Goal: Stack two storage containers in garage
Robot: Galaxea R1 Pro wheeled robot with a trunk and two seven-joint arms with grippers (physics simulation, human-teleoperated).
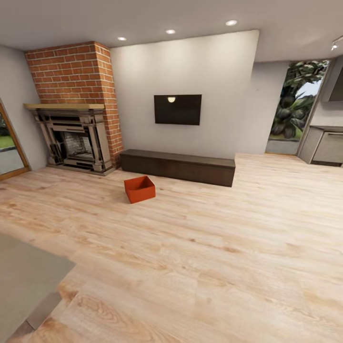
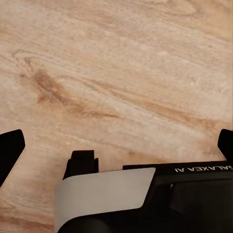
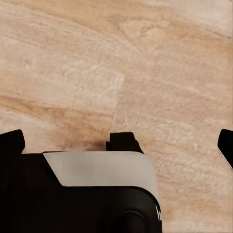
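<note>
Light wood plank floor (image 1: 200,267) is seen nearest; both the left gripper (image 2: 116,145) and right gripper (image 3: 116,143) are spread wide, empty. Farther off, left to right: brick fireplace (image 1: 76,138), one orange-red storage container (image 1: 139,188) (on the planks, before the low dark cabinet (image 1: 178,166)), wall-mounted TV (image 1: 177,109).

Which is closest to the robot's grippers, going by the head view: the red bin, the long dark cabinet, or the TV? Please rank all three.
The grippers hang low near the robot, over wood floor, so nearer the camera means nearer them.
1. Bin, on the floor, left of centre.
2. Cabinet, behind it, along the wall.
3. TV, on the wall above the cabinet.
</note>
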